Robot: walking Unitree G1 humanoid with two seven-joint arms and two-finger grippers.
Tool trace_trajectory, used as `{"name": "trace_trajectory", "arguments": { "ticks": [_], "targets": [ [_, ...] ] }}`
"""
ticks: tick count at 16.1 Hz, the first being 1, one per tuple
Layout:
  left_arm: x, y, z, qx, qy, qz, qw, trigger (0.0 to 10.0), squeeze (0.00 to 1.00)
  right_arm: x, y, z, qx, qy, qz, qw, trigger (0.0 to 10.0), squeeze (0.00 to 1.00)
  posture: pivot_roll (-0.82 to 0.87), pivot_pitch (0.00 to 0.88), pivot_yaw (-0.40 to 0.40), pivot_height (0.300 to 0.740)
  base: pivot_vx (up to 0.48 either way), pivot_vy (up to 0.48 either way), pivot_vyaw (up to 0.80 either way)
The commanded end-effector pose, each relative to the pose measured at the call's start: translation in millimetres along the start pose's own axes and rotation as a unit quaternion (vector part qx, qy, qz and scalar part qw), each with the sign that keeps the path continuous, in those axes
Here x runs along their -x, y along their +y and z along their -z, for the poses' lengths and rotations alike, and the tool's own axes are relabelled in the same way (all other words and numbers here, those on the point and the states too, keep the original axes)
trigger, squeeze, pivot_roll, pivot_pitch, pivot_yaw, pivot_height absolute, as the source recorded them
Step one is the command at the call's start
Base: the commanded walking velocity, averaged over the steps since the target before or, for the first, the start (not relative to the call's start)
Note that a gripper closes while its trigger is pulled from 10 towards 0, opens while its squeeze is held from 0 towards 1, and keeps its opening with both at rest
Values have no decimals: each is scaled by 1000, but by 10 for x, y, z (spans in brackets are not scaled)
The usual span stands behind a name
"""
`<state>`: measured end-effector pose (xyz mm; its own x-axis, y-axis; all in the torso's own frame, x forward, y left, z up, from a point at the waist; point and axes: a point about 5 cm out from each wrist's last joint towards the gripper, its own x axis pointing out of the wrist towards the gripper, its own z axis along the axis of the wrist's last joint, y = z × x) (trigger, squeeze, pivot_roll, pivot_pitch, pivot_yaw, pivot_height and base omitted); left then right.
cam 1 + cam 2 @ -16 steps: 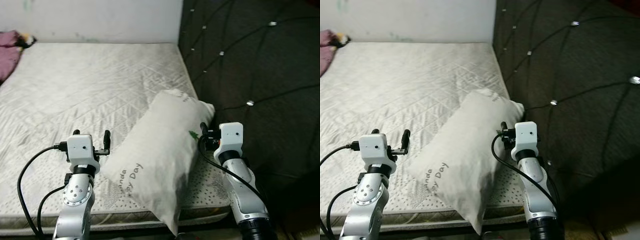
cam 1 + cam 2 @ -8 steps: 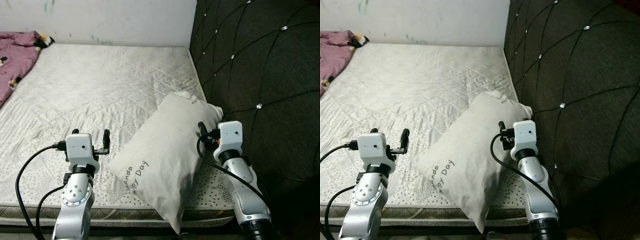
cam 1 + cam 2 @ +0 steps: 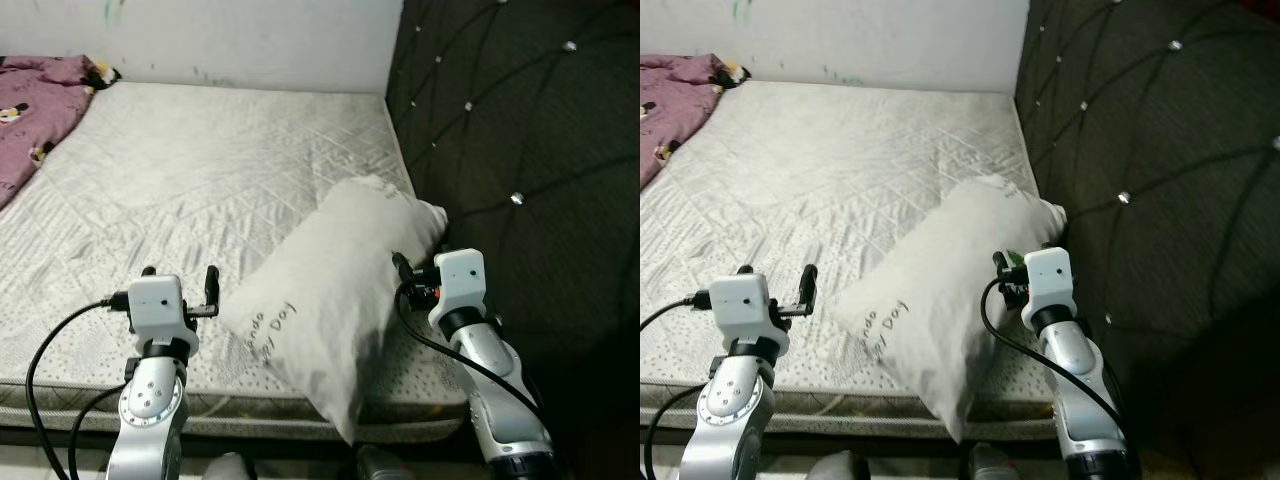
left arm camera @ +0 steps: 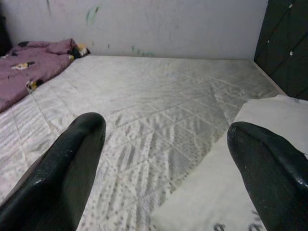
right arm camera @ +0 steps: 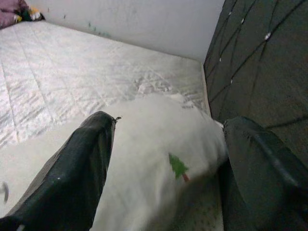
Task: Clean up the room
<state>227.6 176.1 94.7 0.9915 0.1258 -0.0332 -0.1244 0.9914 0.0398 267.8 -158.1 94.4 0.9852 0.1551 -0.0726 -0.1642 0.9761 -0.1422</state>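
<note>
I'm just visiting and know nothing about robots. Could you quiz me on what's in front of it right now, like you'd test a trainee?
1. True or false: the pillow lies flat in the mattress's middle.
2. Which gripper is nearest the headboard? A) left gripper B) right gripper
3. Fill in: the cloth at the bed's far left corner is ____ coloured.

Key: 1 false, it sits by the headboard and overhangs the near edge. 2 B. 3 purple. Both jaws stand open.

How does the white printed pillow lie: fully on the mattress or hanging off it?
Hanging off. The white printed pillow lies diagonally on the grey quilted mattress, and its near corner sticks out past the mattress's front edge.
</note>
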Motion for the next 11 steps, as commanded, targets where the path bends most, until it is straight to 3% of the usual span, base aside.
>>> {"name": "trace_trajectory", "arguments": {
  "ticks": [1,7,11],
  "targets": [
    [20,-1,-61,1,-5,-4,1000,10000,0,26,10,-31,-3,2,-11,1000,10000,0,-45,0,-32,683,0,0,0],
    [136,-43,-134,17,6,-10,1000,10000,0,163,19,-43,-2,19,-38,999,10000,0,-45,76,-52,683,0,0,0],
    [157,-48,-139,22,12,-16,1000,10000,0,159,21,-53,-1,26,-49,998,10000,0,-40,79,-67,683,0,0,0]
  ]
}}
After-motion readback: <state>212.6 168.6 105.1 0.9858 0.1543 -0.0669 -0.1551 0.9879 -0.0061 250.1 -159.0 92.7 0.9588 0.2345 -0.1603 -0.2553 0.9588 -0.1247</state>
